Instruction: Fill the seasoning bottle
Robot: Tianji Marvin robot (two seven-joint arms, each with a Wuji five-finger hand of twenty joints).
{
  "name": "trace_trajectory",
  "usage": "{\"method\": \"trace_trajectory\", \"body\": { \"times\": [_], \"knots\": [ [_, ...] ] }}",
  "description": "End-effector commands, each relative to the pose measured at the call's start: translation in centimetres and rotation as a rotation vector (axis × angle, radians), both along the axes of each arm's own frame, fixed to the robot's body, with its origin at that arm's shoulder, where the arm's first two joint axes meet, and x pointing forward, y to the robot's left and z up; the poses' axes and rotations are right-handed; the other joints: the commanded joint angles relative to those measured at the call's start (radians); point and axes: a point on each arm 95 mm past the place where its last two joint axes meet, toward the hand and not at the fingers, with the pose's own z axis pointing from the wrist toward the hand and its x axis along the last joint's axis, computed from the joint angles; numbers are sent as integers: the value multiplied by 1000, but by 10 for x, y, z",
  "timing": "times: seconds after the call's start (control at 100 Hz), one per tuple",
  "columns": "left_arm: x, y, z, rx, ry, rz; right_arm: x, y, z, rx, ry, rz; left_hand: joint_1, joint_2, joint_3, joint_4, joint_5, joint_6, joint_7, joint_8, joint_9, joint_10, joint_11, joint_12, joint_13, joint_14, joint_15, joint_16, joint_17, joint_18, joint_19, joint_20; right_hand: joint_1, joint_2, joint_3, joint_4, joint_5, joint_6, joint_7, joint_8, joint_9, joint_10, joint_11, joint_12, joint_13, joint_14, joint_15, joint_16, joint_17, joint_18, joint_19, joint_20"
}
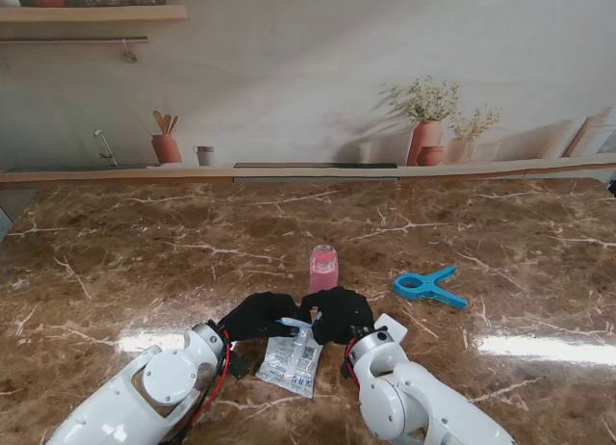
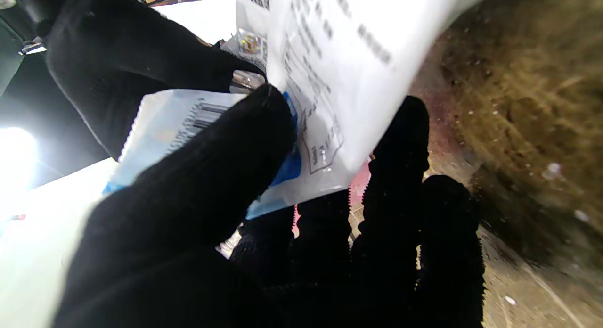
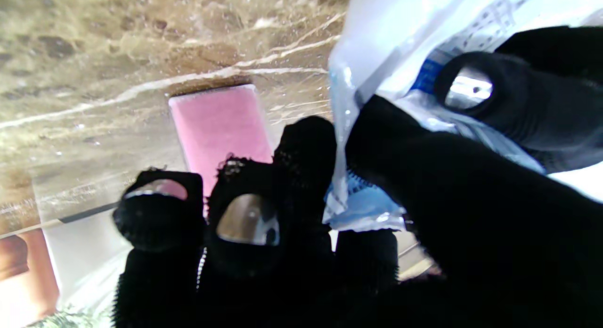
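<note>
Bottle (image 1: 323,268): small, clear, pink contents, upright on the marble table (image 1: 144,262), just beyond the two black-gloved hands and between them; in the right wrist view its pink body (image 3: 219,127) shows past the fingertips, not touched. Packet (image 1: 292,360): white and clear sachet with blue edge and printed label, hanging from the hands toward the robot, lower end near or on the table. Left hand (image 1: 258,315): closed on the packet's top edge, thumb (image 2: 221,163) pressed over the blue strip and barcode, the other fingers behind the sheet. Right hand (image 1: 337,313): closed on the same edge just beside the left, thumb (image 3: 424,177) on the blue corner, remaining fingers curled under; the two hands touch or nearly touch. Clip (image 1: 429,287): blue, lying flat on the table to the right of the bottle, well apart from the hands. Backdrop: printed kitchen wall with terracotta pots (image 1: 426,140) and a shelf.
</note>
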Motion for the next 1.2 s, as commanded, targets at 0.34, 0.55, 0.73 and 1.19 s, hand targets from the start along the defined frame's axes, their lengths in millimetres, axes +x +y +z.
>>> {"method": "trace_trajectory", "body": {
  "times": [0.34, 0.55, 0.73, 1.19],
  "knots": [
    [-7, -5, -17, -36, 15, 66, -15, 0, 7, 15, -25, 11, 178, 95, 51, 17, 234, -155, 105, 238, 36, 2, 73, 42, 82, 25, 111, 24, 67, 105, -69, -64, -264, 162, -157, 15, -134, 47, 110, -442, -96, -39, -192, -130, -122, -19, -325, -59, -200, -14, -144, 33],
    [-9, -6, -18, -64, -6, 72, -24, -7, 20, 117, -22, -73, 221, 131, 45, 26, 354, -139, 107, 191, -10, 0, 146, 55, 65, 27, 93, 47, 48, 96, -109, -89, -376, 353, -267, 86, -121, 76, -42, -380, -236, -15, -343, -298, -280, 25, -598, -144, -315, -23, -287, 65],
    [-10, -5, -15, -64, -49, 66, -20, -9, 27, 175, -17, -206, 230, 138, 52, 29, 415, -142, 109, 151, -24, -7, 170, 62, 51, 28, 88, 58, 30, 91, -128, -89, -252, 348, -241, 13, -91, 61, 85, -465, -175, -5, -345, -364, -218, 49, -634, -193, -259, -15, -236, 63],
    [-13, -7, -17, -81, -79, 82, -25, -5, 7, 48, 412, -119, 231, 138, 60, 27, 426, -136, 123, 118, -30, -13, 194, 66, 46, 25, 79, 74, 22, 76, -148, -87, -367, 418, -466, 145, -288, 276, -418, -424, -372, 48, -511, -510, -317, 83, -860, -281, -282, -84, -244, 44]
  ]
}}
